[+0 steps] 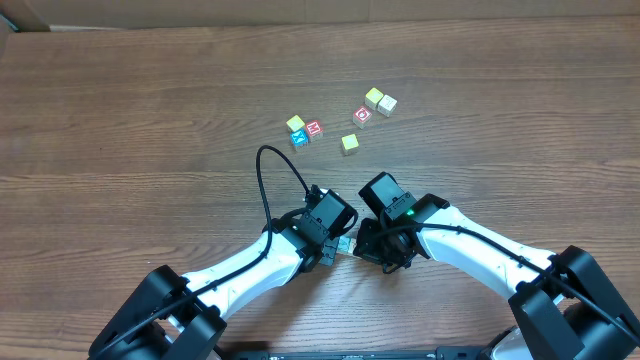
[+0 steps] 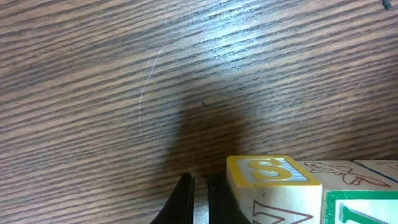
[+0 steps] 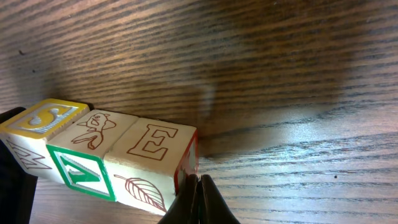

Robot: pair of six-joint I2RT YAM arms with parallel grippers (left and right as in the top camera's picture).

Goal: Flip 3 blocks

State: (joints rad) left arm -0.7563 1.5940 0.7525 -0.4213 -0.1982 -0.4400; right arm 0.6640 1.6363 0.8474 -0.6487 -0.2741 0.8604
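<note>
The three blocks [image 3: 93, 143] sit in a tight row on the table [image 1: 150, 100], faces touching, close in front of the robot between the two claws. The left claw [image 2: 199, 186] is clenched on nothing, just beside the S block [image 2: 267, 174] at one end. The right claw [image 3: 199, 193] is likewise clenched and empty, its tip against the outer side of the E block [image 3: 152, 143] at the other end. These look like small wooden cubes: light, stiff, with smooth printed faces, so they will probably skid on the table rather than tip if nudged low. A sound hold would be across two opposite flat faces, but the middle block [image 3: 93, 130] has only its front and back faces free at the sides while its neighbours press on it, so an end block seems the easier start. Bare table lies open beyond the row. The other cubes [image 1: 349, 143] are well apart, farther out. The tight spot is the two wrists, which crowd each other over the row.
</note>
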